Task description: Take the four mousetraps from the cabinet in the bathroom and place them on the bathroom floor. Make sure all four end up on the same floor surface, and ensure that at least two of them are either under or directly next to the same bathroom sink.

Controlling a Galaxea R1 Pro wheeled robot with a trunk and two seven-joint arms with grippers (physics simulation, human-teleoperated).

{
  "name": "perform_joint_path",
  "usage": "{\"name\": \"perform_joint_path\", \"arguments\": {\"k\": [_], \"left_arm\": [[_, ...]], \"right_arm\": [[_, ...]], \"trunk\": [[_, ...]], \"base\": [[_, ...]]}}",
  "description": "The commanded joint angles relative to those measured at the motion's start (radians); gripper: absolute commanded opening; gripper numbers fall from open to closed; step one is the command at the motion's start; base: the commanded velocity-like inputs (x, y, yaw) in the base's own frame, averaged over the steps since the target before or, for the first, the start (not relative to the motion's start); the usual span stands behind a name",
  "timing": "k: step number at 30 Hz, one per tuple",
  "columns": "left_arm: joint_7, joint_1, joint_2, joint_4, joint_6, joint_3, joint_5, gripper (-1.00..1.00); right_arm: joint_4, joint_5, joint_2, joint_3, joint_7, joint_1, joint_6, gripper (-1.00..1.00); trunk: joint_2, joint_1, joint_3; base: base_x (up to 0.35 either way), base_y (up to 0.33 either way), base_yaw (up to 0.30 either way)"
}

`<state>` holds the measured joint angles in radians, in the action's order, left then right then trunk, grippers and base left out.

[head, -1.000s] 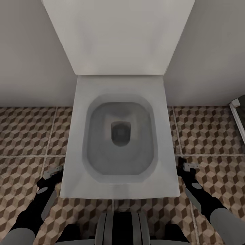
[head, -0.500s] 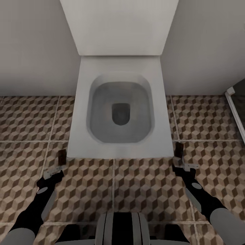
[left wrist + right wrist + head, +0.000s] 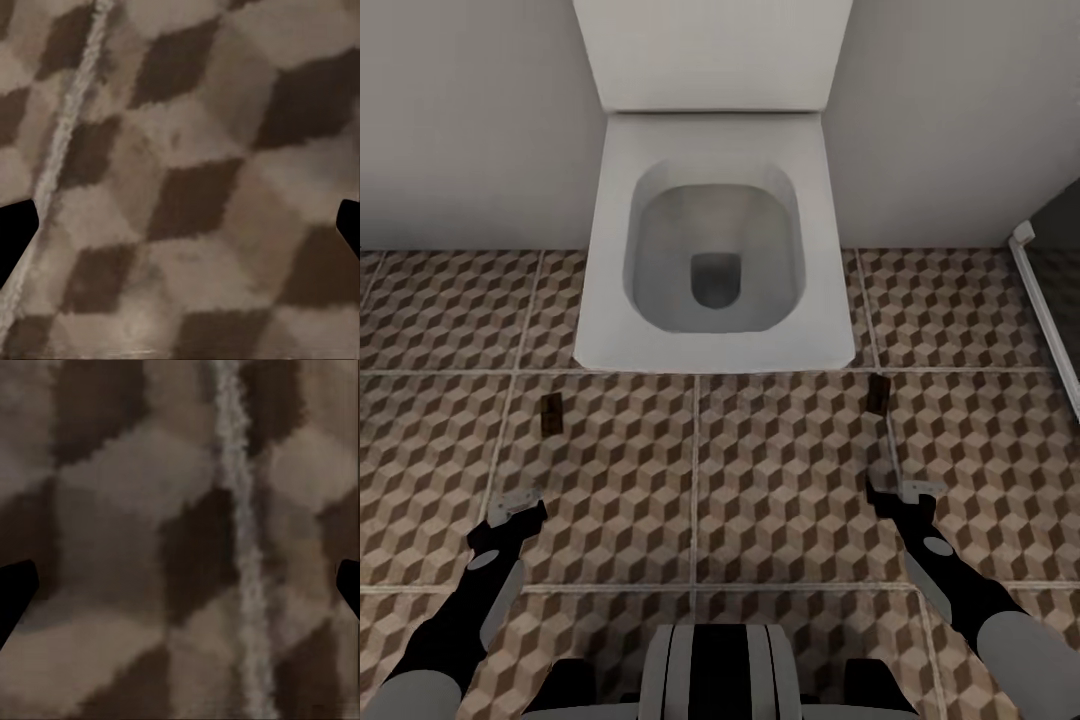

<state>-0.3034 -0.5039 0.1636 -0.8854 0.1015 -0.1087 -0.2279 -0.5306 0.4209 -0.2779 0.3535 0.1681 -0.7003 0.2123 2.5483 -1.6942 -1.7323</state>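
Two mousetraps lie flat on the cube-patterned bathroom floor [image 3: 760, 480] in the head view, both small dark brown boards. One mousetrap [image 3: 550, 414] is off the toilet's front left corner, the other mousetrap [image 3: 877, 392] off its front right corner. My left gripper [image 3: 512, 504] hangs low over the tiles, short of the left trap and apart from it. My right gripper [image 3: 905, 490] hangs short of the right trap. Both wrist views look straight down at bare tile, with the left gripper [image 3: 180, 225] and right gripper [image 3: 180, 585] open and holding nothing. The cabinet and sink are out of view.
A white square toilet [image 3: 715, 250] with its lid up stands against the pale wall ahead. A white-framed dark glass panel [image 3: 1045, 310] runs along the right edge. My base [image 3: 715, 675] shows at the bottom of the head view.
The whole head view has shifted: the camera has backed away from the toilet, which now looks smaller and farther. Both mousetraps came into view in front of it. The arms hold the same pose.
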Motion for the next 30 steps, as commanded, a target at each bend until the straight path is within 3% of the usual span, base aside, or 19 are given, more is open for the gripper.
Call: {"name": "perform_joint_path", "arguments": {"k": [1,18,30], "left_arm": [[-0.004,0.000,0.001,-0.002,0.005,0.001,-0.008,1.00],[-0.001,-0.001,-0.001,-0.003,0.011,0.006,-0.008,1.00],[-0.006,0.000,-0.005,-0.003,0.009,0.008,-0.008,1.00]], "right_arm": [[0.000,0.009,-0.001,0.008,0.007,-0.001,0.004,1.00],[0.000,0.009,-0.001,0.009,0.007,-0.001,0.004,1.00],[0.001,0.010,0.000,0.011,0.008,-0.001,0.003,1.00]], "trunk": [[0.000,0.001,0.000],[0.000,0.001,0.000],[-0.003,0.006,0.046]], "base": [[-0.196,0.000,0.000],[-0.031,0.000,0.000],[0.000,0.000,0.000]]}}
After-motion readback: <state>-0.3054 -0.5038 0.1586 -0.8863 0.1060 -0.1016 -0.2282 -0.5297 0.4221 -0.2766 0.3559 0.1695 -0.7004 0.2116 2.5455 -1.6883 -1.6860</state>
